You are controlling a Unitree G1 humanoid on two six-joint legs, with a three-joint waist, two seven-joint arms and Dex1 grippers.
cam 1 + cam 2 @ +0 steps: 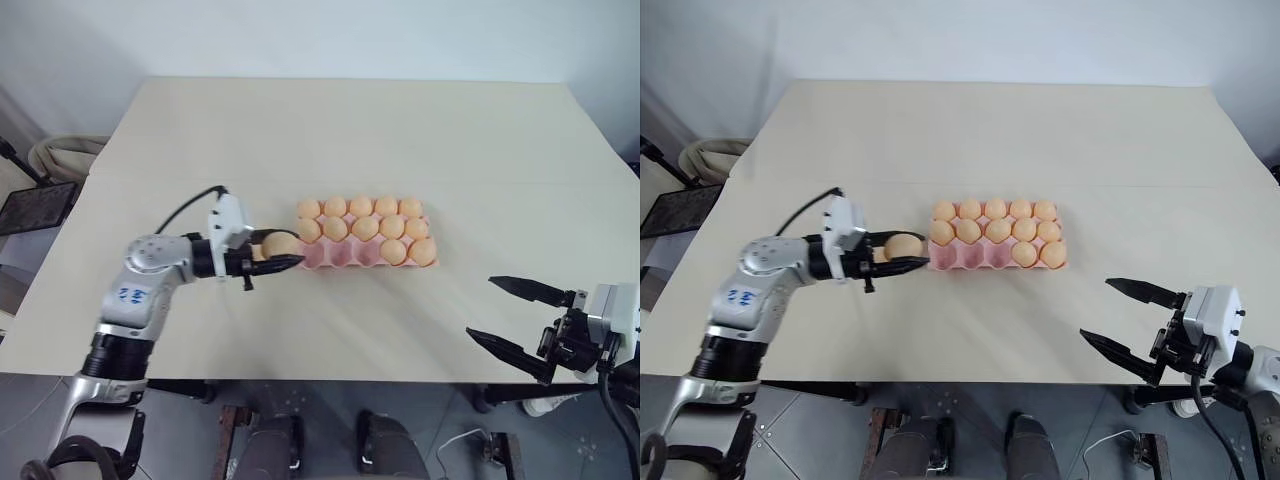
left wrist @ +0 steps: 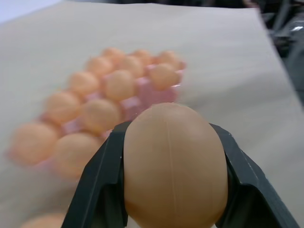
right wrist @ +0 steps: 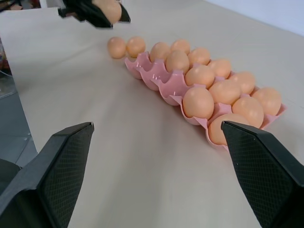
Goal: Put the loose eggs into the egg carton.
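Right gripper (image 1: 1118, 315): nearest the robot, over the table's near right part, jaws spread wide, nothing between them, well apart from the carton. Left gripper (image 1: 283, 260): level over the table (image 1: 330, 130), at the carton's left end, jaws closed onto one egg (image 2: 175, 164), which sits seated between both fingers (image 2: 102, 183) with its long axis roughly along them. Egg carton (image 1: 340, 258): pink moulded tray, mid-table, long side across the view; far and middle rows look full, near row holds two eggs at its right end and shows empty cups (image 3: 156, 76) toward the left. Loose eggs (image 3: 126, 46): two lie on the table just beside the carton's left end, touching or nearly touching each other, seen from the right wrist. Step in hand, as judged: carrying the gripped egg to an empty near-row cup. To do it well: bring the egg directly above the cup's centre, tip the wrist down so the egg lowers without clipping the eggs of the middle row, part the jaws only once the egg rests in the cup, then lift clear straight up.
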